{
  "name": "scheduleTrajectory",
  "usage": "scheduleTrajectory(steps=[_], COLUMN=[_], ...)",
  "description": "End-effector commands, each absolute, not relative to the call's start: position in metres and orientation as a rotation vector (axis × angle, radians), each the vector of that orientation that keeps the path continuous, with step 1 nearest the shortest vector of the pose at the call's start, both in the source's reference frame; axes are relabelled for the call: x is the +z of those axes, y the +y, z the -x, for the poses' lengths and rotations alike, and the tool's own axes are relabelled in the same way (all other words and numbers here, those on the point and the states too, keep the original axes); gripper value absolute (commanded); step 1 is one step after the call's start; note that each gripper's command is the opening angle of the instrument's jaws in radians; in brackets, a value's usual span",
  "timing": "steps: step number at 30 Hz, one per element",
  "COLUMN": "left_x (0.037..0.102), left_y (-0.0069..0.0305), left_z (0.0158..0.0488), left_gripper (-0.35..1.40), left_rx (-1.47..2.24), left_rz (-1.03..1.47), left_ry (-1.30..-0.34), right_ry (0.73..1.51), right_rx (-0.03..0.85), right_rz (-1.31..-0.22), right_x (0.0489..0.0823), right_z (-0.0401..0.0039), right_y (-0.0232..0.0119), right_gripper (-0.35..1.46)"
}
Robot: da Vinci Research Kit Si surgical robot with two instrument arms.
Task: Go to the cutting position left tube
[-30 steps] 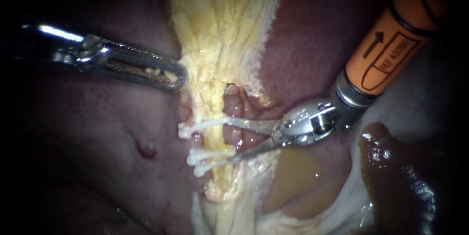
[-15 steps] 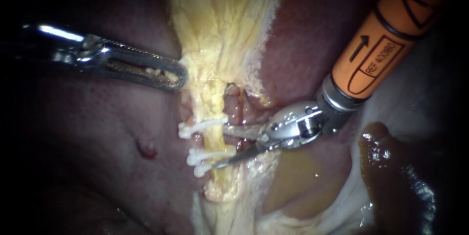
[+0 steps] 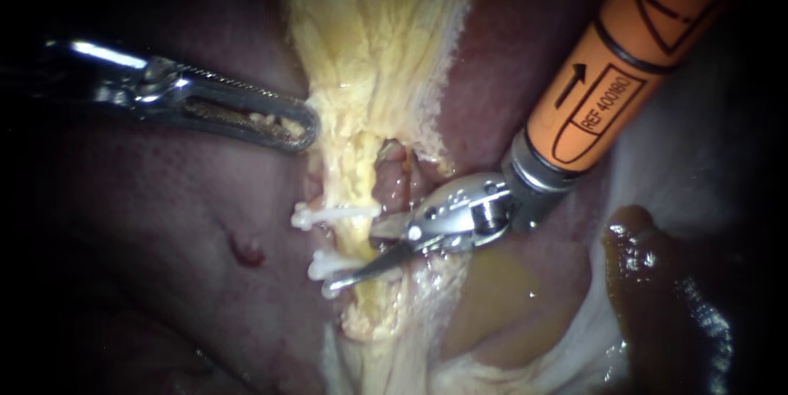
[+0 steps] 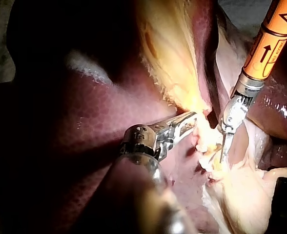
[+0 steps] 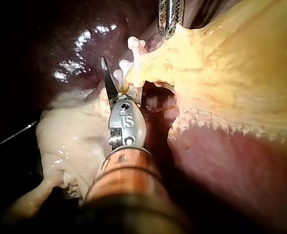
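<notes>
A strip of yellow tissue (image 3: 361, 116) runs down the middle of the endoscope view, and the left tube (image 3: 359, 241) lies within it. One white clip (image 3: 324, 216) crosses the tube above, and two more white clips (image 3: 327, 266) cross it below. My right instrument (image 3: 353, 257), on an orange shaft (image 3: 603, 75), has its blades open. One blade lies near the upper clip and the other reaches past the lower clips, with the tube between them. My left instrument (image 3: 283, 126) is shut on the edge of the yellow tissue and holds it sideways.
Dark red liver (image 3: 164, 222) lies to the left of the strip and behind it. Pale tissue and a glossy brown mass (image 3: 648, 280) lie at the lower right. In the right wrist view, whitish tissue (image 5: 70, 141) sits beside my blades.
My right instrument has slid leftward across the tube. Its open blades now reach further between the clips, and the lower blade tip passes beyond the lower clips. The left instrument holds steady.
</notes>
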State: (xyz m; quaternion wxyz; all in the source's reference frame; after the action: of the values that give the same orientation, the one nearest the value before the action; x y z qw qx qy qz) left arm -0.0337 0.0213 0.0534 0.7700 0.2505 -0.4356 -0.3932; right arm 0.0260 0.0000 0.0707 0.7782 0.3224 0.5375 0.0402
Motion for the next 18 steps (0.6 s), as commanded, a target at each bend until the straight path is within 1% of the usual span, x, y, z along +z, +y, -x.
scheduleTrajectory(steps=[1, 12, 18], left_x=[0.0535, 0.0538, 0.0542], left_y=[0.0213, 0.0215, 0.0217], left_z=[0.0337, 0.0338, 0.0336], left_gripper=[-0.35, -0.35, -0.35], left_rx=[-0.853, -0.853, -0.853], left_rz=[-0.544, -0.544, -0.544], left_ry=[-0.945, -0.945, -0.945], right_ry=[1.165, 1.203, 1.218], right_rx=[0.093, 0.121, 0.128], right_rz=[-0.703, -0.713, -0.729], right_x=[0.0708, 0.0715, 0.0706], right_z=[-0.0262, -0.0272, -0.0273], right_y=[0.0000, 0.0000, -0.0005], right_gripper=[1.37, 1.37, 1.39])
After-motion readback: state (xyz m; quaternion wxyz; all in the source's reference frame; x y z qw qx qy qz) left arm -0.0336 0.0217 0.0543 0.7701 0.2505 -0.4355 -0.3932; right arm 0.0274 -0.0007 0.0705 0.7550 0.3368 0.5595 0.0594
